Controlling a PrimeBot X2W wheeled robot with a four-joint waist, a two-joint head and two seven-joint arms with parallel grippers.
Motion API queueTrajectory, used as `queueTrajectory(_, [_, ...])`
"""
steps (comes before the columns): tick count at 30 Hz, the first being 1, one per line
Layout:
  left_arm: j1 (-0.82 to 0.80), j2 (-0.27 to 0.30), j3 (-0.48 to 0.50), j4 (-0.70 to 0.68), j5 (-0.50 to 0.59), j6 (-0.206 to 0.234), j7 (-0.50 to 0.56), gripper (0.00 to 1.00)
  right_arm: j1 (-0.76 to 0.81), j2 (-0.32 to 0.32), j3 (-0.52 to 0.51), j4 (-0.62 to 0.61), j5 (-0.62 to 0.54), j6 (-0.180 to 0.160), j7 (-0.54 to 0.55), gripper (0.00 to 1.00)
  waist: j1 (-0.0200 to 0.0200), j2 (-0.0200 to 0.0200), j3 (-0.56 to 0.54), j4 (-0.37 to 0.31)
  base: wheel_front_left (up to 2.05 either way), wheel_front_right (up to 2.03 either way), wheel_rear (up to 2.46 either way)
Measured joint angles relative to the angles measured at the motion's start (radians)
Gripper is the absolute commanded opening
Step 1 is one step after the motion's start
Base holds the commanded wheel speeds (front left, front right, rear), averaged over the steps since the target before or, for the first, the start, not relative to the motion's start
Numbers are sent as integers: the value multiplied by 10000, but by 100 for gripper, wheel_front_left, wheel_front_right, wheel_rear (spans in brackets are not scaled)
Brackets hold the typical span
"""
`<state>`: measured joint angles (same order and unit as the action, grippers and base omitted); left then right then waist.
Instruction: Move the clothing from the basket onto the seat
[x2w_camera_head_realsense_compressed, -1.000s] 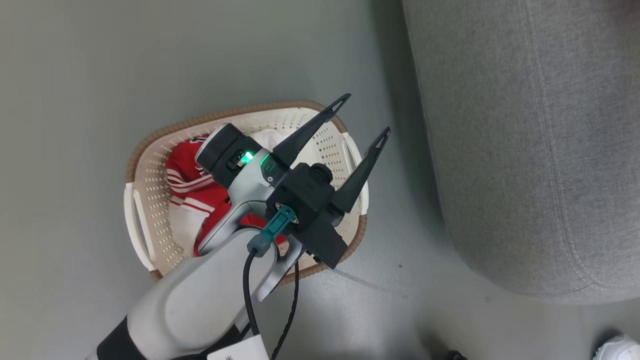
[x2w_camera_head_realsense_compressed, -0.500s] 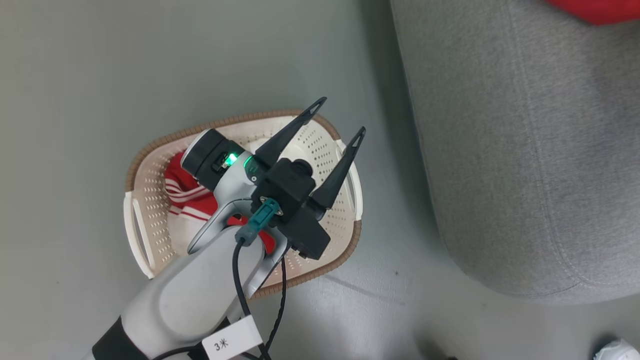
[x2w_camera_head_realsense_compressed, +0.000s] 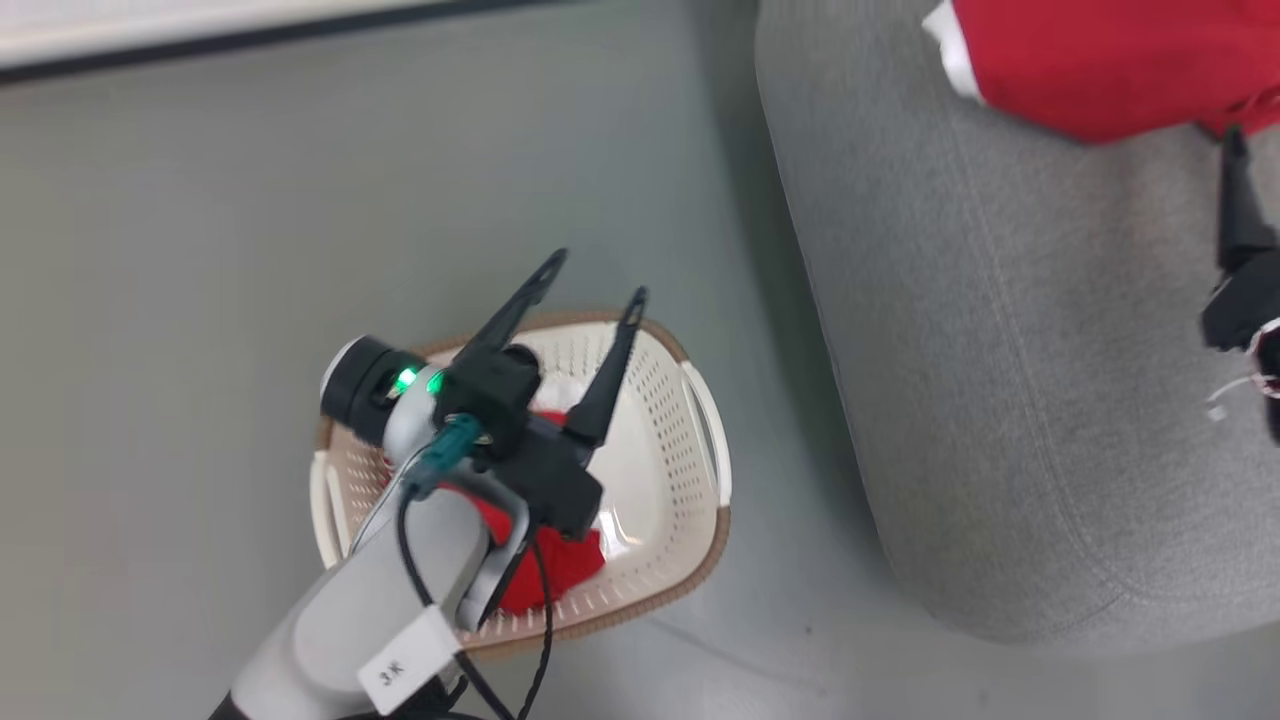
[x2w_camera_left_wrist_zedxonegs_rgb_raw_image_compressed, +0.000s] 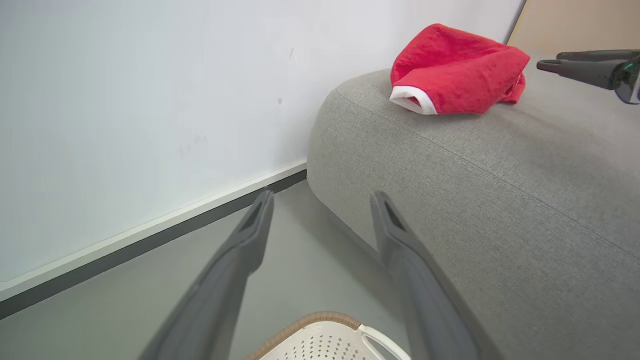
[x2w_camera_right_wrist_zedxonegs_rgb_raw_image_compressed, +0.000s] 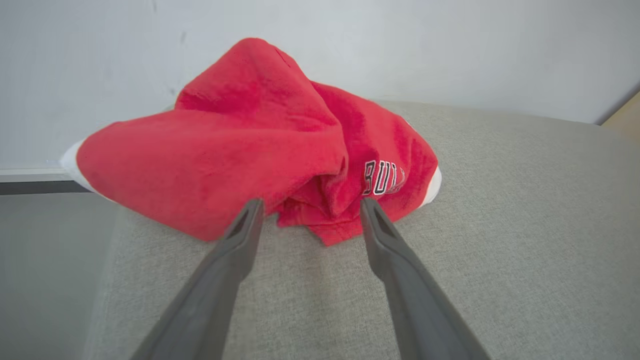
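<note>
One red piece of clothing (x2w_camera_right_wrist_zedxonegs_rgb_raw_image_compressed: 260, 150) with dark lettering lies bunched on the grey seat (x2w_camera_head_realsense_compressed: 1000, 350), near its far end; it also shows as the red heap (x2w_camera_left_wrist_zedxonegs_rgb_raw_image_compressed: 455, 70) and the red piece (x2w_camera_head_realsense_compressed: 1100, 60). My right gripper (x2w_camera_right_wrist_zedxonegs_rgb_raw_image_compressed: 310, 204) is open just short of it, holding nothing. More red clothing (x2w_camera_head_realsense_compressed: 560, 560) lies in the cream basket (x2w_camera_head_realsense_compressed: 705, 470) on the floor, partly hidden by my left arm. The left gripper (x2w_camera_head_realsense_compressed: 597, 277) hovers open and empty above the basket's far rim.
The basket stands on grey floor to the left of the seat, with a narrow gap between them. A white wall with a dark skirting strip (x2w_camera_left_wrist_zedxonegs_rgb_raw_image_compressed: 150, 240) runs behind both. The seat's rounded corner (x2w_camera_head_realsense_compressed: 1010, 610) bulges toward the basket.
The head camera has tilted up, bringing the red piece on the seat and my right gripper into view. The right jaws have gone from shut to open. The left arm still hangs over the basket.
</note>
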<state>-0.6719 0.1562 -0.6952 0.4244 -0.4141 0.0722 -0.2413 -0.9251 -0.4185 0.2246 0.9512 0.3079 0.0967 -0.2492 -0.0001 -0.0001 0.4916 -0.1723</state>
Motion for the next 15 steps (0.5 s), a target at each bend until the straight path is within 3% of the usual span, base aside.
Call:
queueTrajectory(7, [648, 104, 652, 360, -370, 84, -77, 100, 717, 633, -109, -740, 111, 0, -2, 100, -1, 0, -984, 288, 0, 0, 0])
queueTrajectory(15, [1950, 424, 1647, 623, -930, 259, -82, 100, 1965, 1801, -171, -1321, 355, -130, -2, 100, -1, 0, -2135, 715, 0, 0, 0])
